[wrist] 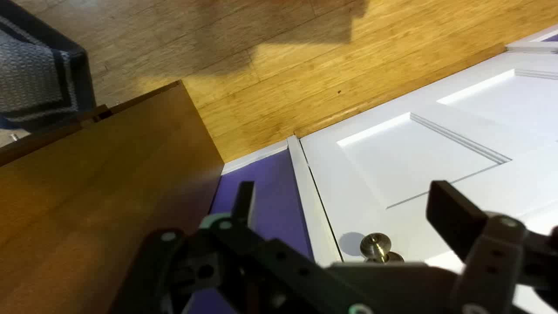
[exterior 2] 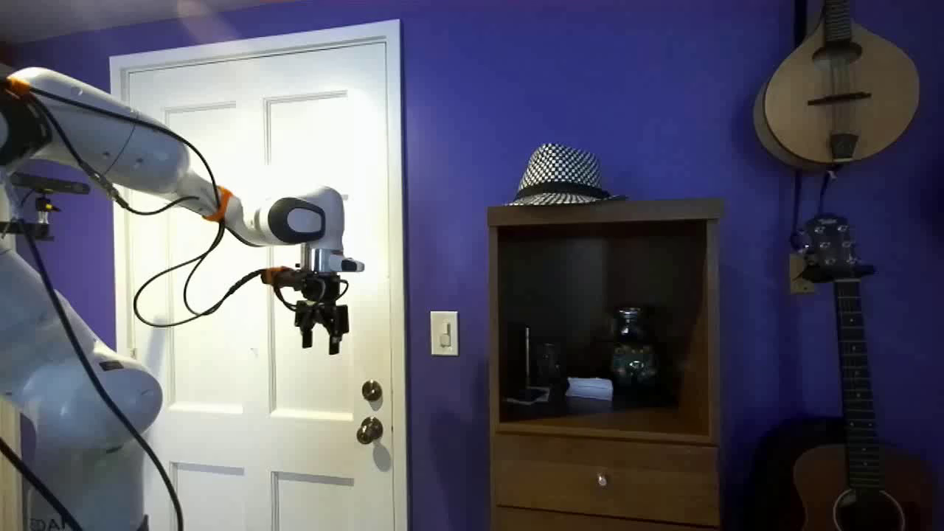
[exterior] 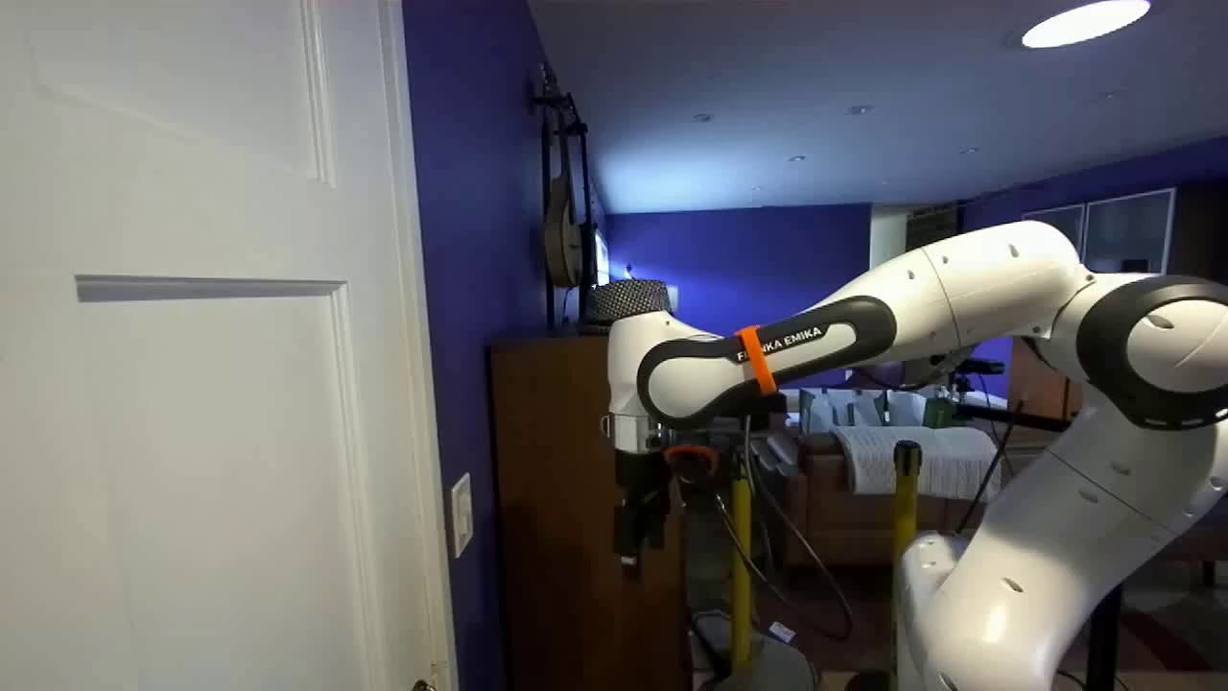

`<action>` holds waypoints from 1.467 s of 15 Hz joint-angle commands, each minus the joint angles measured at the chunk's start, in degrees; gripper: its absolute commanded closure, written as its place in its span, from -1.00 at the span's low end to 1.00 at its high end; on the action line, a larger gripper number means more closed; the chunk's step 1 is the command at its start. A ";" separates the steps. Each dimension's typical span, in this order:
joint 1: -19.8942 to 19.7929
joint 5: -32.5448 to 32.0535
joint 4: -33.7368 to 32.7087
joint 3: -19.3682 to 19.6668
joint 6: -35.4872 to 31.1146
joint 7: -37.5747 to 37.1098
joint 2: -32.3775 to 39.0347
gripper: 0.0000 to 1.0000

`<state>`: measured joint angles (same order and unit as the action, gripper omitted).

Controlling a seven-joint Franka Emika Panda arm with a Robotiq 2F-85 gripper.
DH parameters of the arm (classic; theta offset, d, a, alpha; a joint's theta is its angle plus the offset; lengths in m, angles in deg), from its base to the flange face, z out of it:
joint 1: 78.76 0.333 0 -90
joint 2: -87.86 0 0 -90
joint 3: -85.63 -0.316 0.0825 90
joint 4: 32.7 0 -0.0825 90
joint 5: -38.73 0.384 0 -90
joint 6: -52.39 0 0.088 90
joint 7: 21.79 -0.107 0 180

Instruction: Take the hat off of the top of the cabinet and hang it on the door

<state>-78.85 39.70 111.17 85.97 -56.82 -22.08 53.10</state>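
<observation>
Holding the fingers (wrist: 453, 216) wide apart and pointing them down near the door (exterior 2: 254, 391). Hanging well away from the hat (exterior 2: 562, 171) sitting up on top of the cabinet (exterior 2: 546, 472).

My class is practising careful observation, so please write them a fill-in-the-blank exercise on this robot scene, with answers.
1. The black-and-white checked hat rests on ____ of the tall brown wooden cabinet.
2. The black two-fingered gripper points ____, its jaws apart.
3. In an exterior view, the white panelled door shows ____ round metal fittings.
4. There, the pale rectangular light-switch plate appears ____ the door and the cabinet.

Missing words: top; down; two; between.
</observation>
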 commanded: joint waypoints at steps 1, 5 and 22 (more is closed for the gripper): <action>-0.06 0.01 -0.11 -0.04 0.14 0.04 0.02 -1.00; -0.06 0.01 -0.11 -0.04 0.14 0.04 0.02 -1.00; -3.34 -4.57 -5.93 3.23 -8.84 3.45 1.30 -1.00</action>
<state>-81.25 36.78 109.06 87.63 -63.44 -21.21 53.25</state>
